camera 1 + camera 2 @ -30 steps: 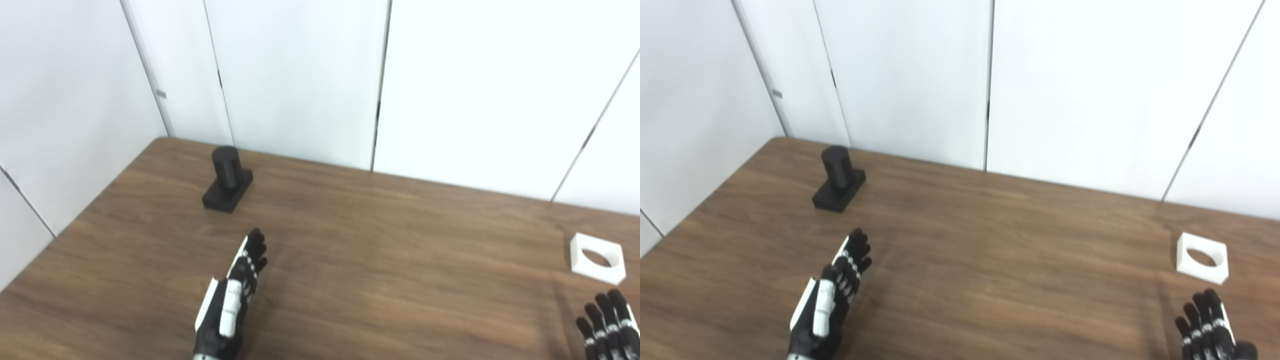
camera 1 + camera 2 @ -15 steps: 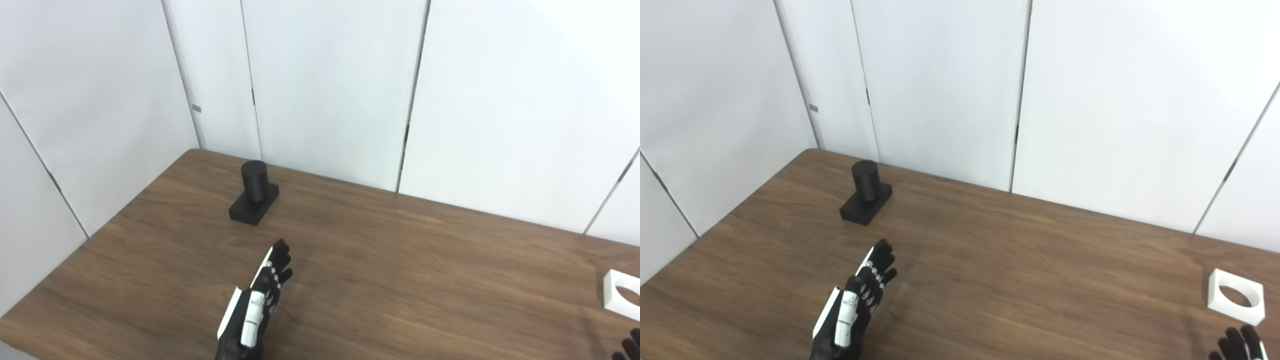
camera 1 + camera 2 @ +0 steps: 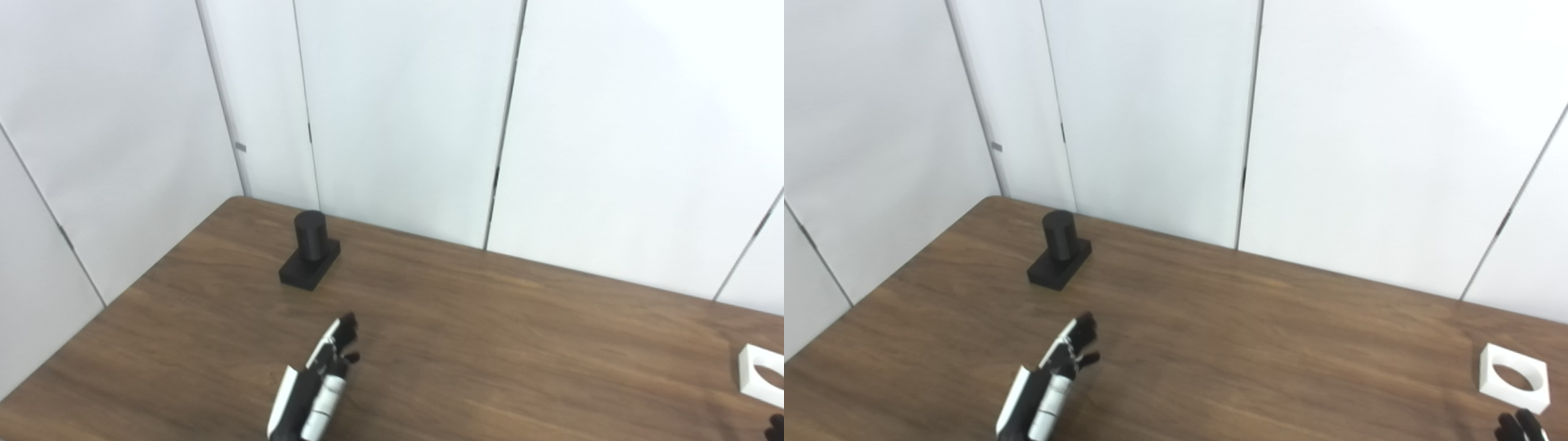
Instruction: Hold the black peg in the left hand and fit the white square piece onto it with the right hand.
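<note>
The black peg [image 3: 310, 248], a short cylinder on a flat square base, stands upright on the brown table [image 3: 490, 343] near its far left corner. My left hand [image 3: 320, 384] hovers over the table's near left part, well short of the peg, open with fingers stretched toward it and holding nothing. The white square piece [image 3: 1514, 378] with a round hole lies flat at the table's right edge. Only the fingertips of my right hand [image 3: 1519, 427] show at the bottom right, just in front of the white piece; its state is hidden.
White wall panels [image 3: 398, 110] close off the table at the back and on the left. The table's left edge [image 3: 116, 300] runs diagonally from the far corner toward the near left.
The camera has turned left and tilted up, shifting the whole scene right and down. My left hand has sunk a little lower in the picture, and the right hand has almost left it.
</note>
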Controlling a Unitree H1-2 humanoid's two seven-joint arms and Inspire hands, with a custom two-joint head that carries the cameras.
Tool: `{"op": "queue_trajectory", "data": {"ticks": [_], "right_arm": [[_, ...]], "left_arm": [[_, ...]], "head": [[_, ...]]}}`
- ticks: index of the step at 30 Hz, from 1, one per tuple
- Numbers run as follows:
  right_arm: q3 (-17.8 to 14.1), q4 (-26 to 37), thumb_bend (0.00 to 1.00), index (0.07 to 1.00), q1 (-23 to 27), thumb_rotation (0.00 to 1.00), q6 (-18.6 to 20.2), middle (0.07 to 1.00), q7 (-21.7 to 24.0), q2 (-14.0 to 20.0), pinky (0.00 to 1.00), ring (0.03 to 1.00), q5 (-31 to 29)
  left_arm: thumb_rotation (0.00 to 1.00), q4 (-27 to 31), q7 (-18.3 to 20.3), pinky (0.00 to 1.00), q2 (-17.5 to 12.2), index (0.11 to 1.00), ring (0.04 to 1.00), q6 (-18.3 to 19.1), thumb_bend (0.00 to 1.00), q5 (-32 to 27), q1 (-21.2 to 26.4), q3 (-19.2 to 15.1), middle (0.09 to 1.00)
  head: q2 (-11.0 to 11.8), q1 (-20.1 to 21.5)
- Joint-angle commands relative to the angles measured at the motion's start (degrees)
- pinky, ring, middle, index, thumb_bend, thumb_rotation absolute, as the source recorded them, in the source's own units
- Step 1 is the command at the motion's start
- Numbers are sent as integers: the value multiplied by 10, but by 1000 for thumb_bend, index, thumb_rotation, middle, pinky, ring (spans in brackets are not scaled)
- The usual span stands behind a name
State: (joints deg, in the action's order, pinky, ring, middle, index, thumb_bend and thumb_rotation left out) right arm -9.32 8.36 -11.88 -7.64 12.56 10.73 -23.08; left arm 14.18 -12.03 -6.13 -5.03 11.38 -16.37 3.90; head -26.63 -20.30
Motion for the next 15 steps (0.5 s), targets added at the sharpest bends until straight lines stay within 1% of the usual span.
{"op": "queue_trajectory", "data": {"ticks": [1, 2, 3, 4, 6, 8, 9, 11, 12, 15], "right_arm": [[1, -9, 776, 934, -16, 924, -16, 941, 7, -4, 964, 964, 3], [2, -9, 785, 937, -16, 925, -17, 945, 7, -5, 954, 961, 5], [3, -7, 788, 938, -17, 925, -16, 946, 7, -6, 950, 960, 5], [3, -4, 786, 932, -18, 919, -15, 944, 7, -8, 940, 956, 3], [4, -1, 785, 922, -20, 905, -12, 937, 6, -11, 927, 949, 1], [5, -3, 785, 916, -20, 892, -14, 940, 7, -13, 950, 959, -3], [5, -3, 785, 916, -20, 890, -15, 941, 8, -14, 955, 961, -4], [6, -4, 792, 915, -20, 888, -16, 946, 10, -14, 962, 965, -5], [6, -4, 794, 915, -20, 888, -16, 948, 10, -14, 965, 967, -3], [9, -1, 832, 914, -20, 889, -15, 947, 4, -15, 943, 961, 9]], "left_arm": [[893, 46, -23, 919, 56, 955, 951, 37, 605, 65, -6, 0, 965], [842, 54, -26, 926, 51, 950, 955, 47, 582, 78, -4, 0, 965], [825, 65, -24, 928, 40, 948, 956, 62, 574, 95, 2, -3, 965], [791, 74, -20, 927, 29, 937, 949, 77, 588, 108, 7, -7, 958], [738, 87, -12, 931, 13, 921, 943, 99, 632, 123, 17, -15, 946], [698, 95, -9, 932, 6, 906, 942, 118, 686, 135, 23, -24, 945], [690, 100, -8, 933, 6, 903, 942, 133, 697, 142, 29, -29, 946], [598, 108, -3, 946, 4, 913, 954, 161, 743, 153, 40, -37, 953], [584, 110, 1, 950, -3, 916, 957, 176, 751, 165, 48, -40, 955], [543, 101, 5, 934, -24, 924, 962, 196, 820, 194, 72, -50, 963]], "head": [[0, -3], [0, -3], [0, -4], [1, -5], [2, -6], [3, -5], [3, -5], [2, -3], [3, -3], [4, -1]]}}
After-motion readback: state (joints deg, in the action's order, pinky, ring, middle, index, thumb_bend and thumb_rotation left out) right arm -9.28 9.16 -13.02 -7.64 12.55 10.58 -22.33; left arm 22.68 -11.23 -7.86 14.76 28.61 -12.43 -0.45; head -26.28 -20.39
